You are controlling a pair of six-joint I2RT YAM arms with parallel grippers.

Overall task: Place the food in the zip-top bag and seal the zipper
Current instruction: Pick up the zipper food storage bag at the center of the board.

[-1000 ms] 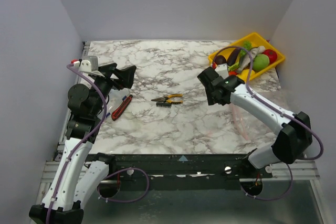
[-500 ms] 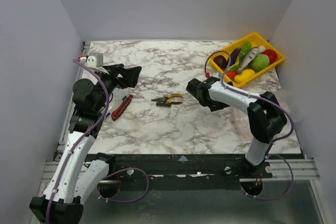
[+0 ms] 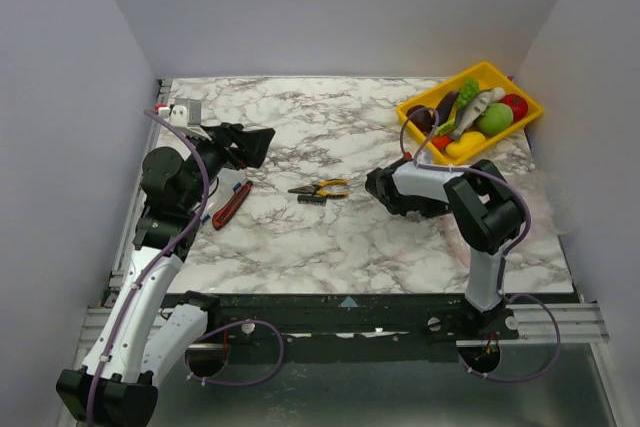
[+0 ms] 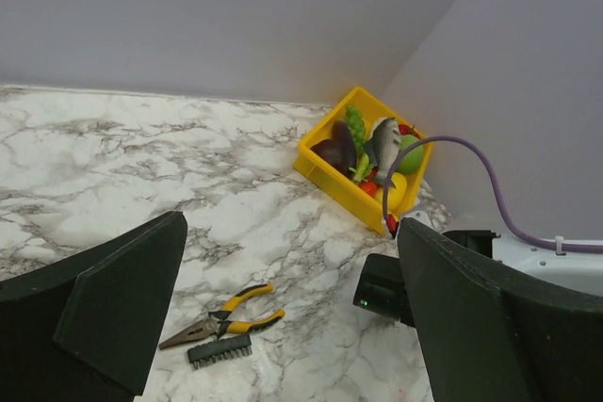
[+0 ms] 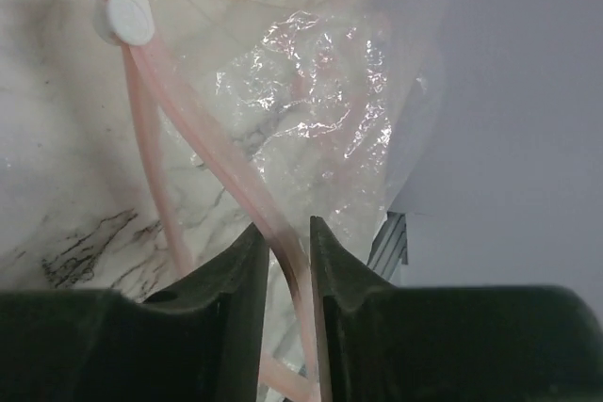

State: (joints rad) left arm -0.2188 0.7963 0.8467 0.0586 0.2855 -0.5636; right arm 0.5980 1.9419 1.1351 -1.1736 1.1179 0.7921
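**Right gripper**: two black moulded fingers closing on the zipper, a flat pale pink strip carrying one round white slider. The zip-top bag is thin, crinkled, glossy clear film lying on the marbled worktop. The fingers cut off its lower edge.

**Left gripper**: released, its wedge-shaped fingers wide apart and holding nothing.

**The food**: smooth plastic pieces heaped in one yellow tray, upper right of the overhead frame. Overlap prevents a sure count.

**Other:** one pair of yellow-handled pliers lies mid-frame.
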